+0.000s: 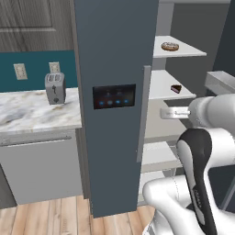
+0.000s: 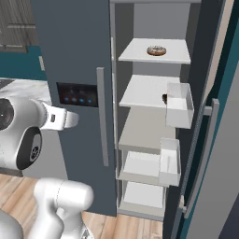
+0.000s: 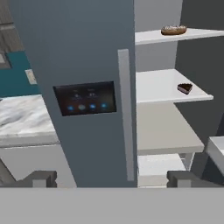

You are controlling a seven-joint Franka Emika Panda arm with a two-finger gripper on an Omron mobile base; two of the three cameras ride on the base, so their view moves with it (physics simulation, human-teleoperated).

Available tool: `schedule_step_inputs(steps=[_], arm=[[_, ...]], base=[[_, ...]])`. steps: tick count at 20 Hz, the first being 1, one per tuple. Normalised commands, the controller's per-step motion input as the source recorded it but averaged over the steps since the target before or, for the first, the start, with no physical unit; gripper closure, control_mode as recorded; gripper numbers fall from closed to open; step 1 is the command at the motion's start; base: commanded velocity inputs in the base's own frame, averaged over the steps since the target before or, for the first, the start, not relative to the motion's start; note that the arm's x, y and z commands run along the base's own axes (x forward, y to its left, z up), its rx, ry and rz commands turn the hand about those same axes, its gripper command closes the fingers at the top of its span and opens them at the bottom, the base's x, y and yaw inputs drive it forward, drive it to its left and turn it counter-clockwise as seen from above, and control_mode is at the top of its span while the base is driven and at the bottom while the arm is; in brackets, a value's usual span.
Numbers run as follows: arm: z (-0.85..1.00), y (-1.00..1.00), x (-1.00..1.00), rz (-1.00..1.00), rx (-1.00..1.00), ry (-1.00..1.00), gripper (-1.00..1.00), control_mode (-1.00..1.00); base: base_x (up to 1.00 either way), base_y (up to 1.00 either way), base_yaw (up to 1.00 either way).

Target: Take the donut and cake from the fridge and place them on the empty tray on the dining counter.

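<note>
The fridge [image 1: 114, 46] [image 2: 70, 42] [image 3: 78, 43] stands with its left door closed and its right side open, pale shelves exposed. On the top shelf lies the donut [image 1: 170, 46] [image 2: 156, 50] [image 3: 173, 29]. One shelf lower sits the cake [image 1: 176, 88] [image 3: 185, 88], partly hidden behind a door bin in the right base view [image 2: 164, 98]. My gripper [image 3: 113, 179] is open and holds nothing. It is well short of the shelves, facing the closed door's handle [image 3: 126, 113]. The tray and the dining counter are out of view.
A toaster [image 1: 55, 88] stands on the marble counter [image 1: 32, 112] left of the fridge. The open right door [image 2: 210, 140] carries white bins [image 2: 179, 105] that jut toward the shelves. Lower shelves hold nothing I can see.
</note>
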Motion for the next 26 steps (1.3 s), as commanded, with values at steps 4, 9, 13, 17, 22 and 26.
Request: schedule_step_inputs(steps=[4,9,13,17,22,26], arm=[[0.0,-0.52,-0.07,-0.18,0.0,-0.01,-1.0,-1.0],[0.0,-0.39,0.0,-0.18,0.0,-0.01,-1.0,-1.0],[0.0,-0.07,0.0,-0.09,0.0,0.0,-1.0,-1.0],[0.0,0.0,0.0,0.0,0.0,0.0,-1.0,1.0],[0.0,0.0,0.0,0.0,0.0,0.0,-1.0,1.0],[0.0,0.0,0.0,0.0,0.0,0.0,-1.0,1.0]], base=[[0.0,0.0,0.0],[0.0,0.0,0.0],[0.0,0.0,0.0],[0.0,-0.21,-0.06],[0.0,-0.62,-0.03],[0.0,-0.45,-0.02]])
